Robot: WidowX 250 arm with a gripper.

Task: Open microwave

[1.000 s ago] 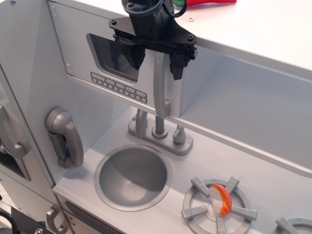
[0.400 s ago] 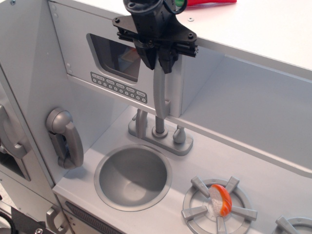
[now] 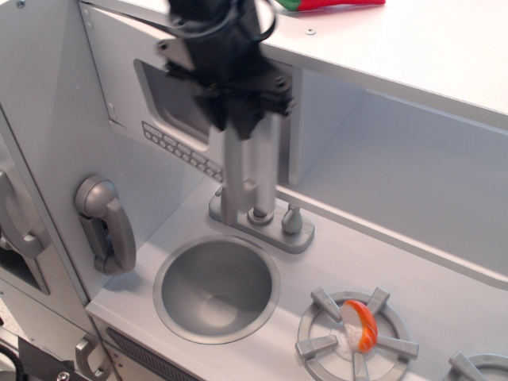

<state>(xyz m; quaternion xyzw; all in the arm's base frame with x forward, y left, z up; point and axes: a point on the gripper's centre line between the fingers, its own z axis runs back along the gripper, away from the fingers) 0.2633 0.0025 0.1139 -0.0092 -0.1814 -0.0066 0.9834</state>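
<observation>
The microwave (image 3: 119, 87) is a light grey box at the upper left with a dark window (image 3: 163, 99) and a row of small buttons (image 3: 178, 147). Its door is swung partly out from the box, showing a gap at its right edge. My black gripper (image 3: 238, 119) is shut on the top of the long vertical grey door handle (image 3: 242, 171), coming down from above. The gripper body hides the right part of the window.
A grey toy phone handset (image 3: 107, 226) hangs on the left wall. Below are a round sink (image 3: 216, 287), a faucet (image 3: 262, 218), and a burner (image 3: 357, 333) with an orange-and-white item (image 3: 361, 324). An open shelf (image 3: 397, 190) lies to the right.
The gripper closed on the top of the handle, then moved left and toward the camera. The microwave door has swung out with it.
</observation>
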